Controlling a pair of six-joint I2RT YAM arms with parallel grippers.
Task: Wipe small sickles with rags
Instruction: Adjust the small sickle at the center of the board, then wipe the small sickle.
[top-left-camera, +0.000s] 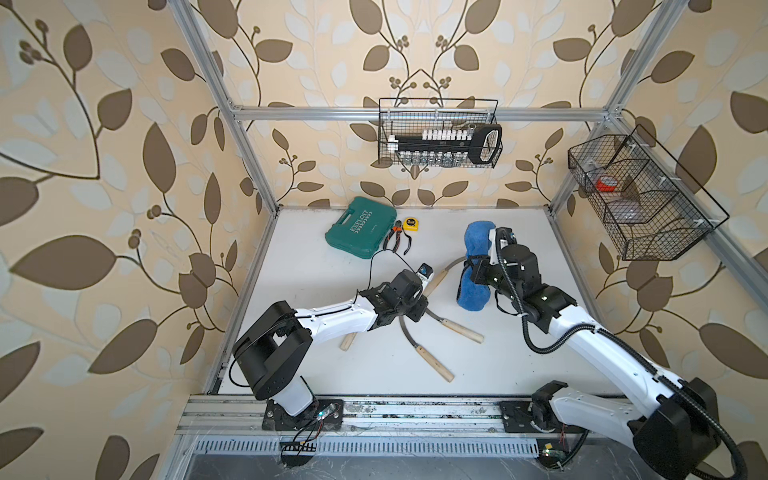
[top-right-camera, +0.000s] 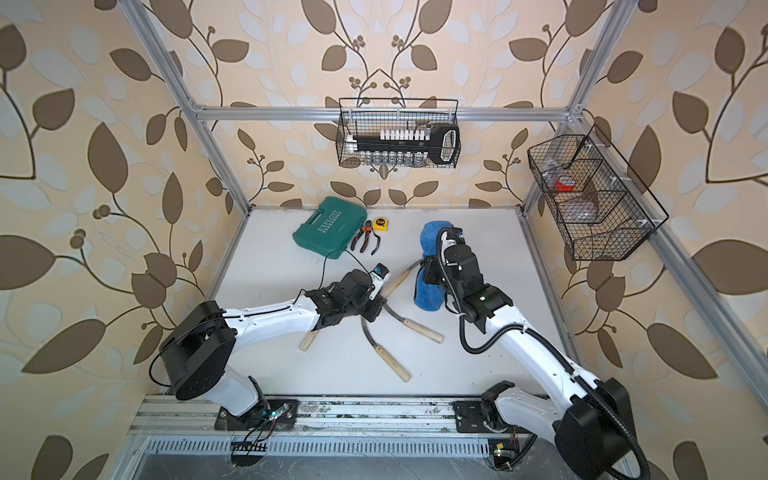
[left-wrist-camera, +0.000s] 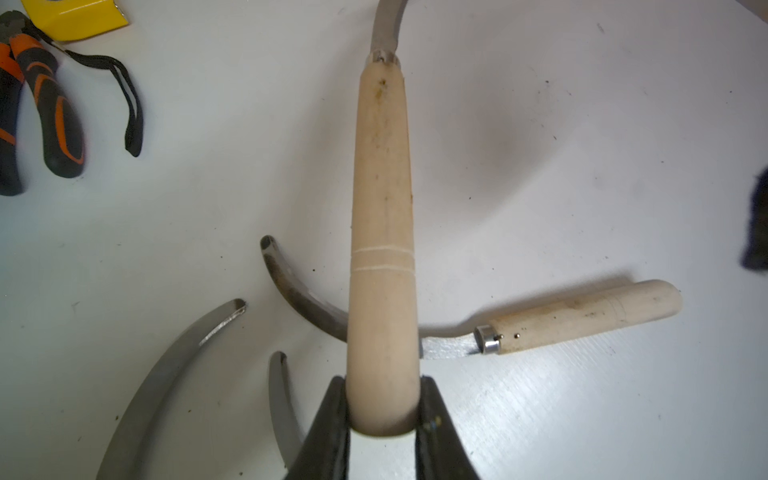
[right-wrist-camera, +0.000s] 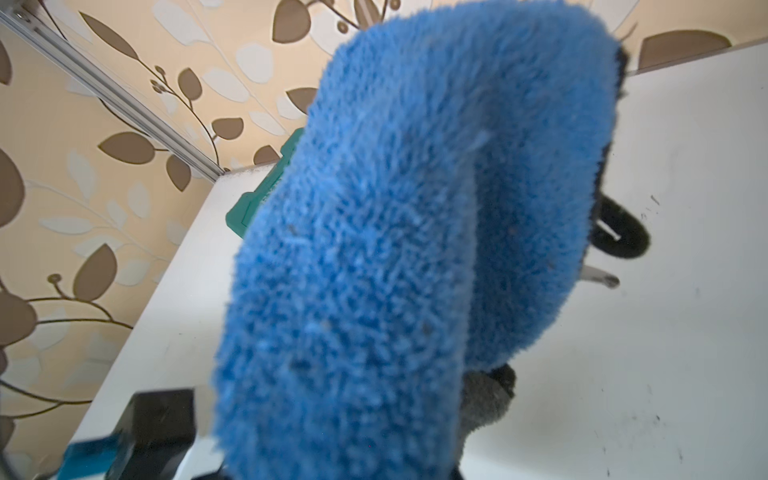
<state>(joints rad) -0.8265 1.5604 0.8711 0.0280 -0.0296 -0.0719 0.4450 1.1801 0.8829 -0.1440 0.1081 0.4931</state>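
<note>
In both top views, the lifted sickle (top-left-camera: 435, 278) (top-right-camera: 395, 282) is carried above the table (top-left-camera: 498, 374) by the left jaws, which grip the butt of its wooden handle. Its curved blade reaches across to the blue rag (top-left-camera: 478, 237) (top-right-camera: 432, 239), where the tip is hidden. The right jaws pinch the blue rag at its middle, so it bunches there and spreads out to both sides. Three other sickles (top-left-camera: 435, 364) (top-right-camera: 392, 365) lie close together on the table near the left wrist, apart from the rag. By this, wiping looks under way on one blade, with three tools likely left. Whether any has been cleaned cannot be told.

In the left wrist view, the left jaws are clamped on either side of the handle (left-wrist-camera: 382, 208) at its end, wood filling the gap. A resting sickle (left-wrist-camera: 582, 316) below has a dark, stained blade, so it probably awaits its turn.

In the right wrist view, the blue rag (right-wrist-camera: 395, 232) fills most of the picture and hides the right jaws. The pinched waist seen from above suggests they are closed on it.
</note>
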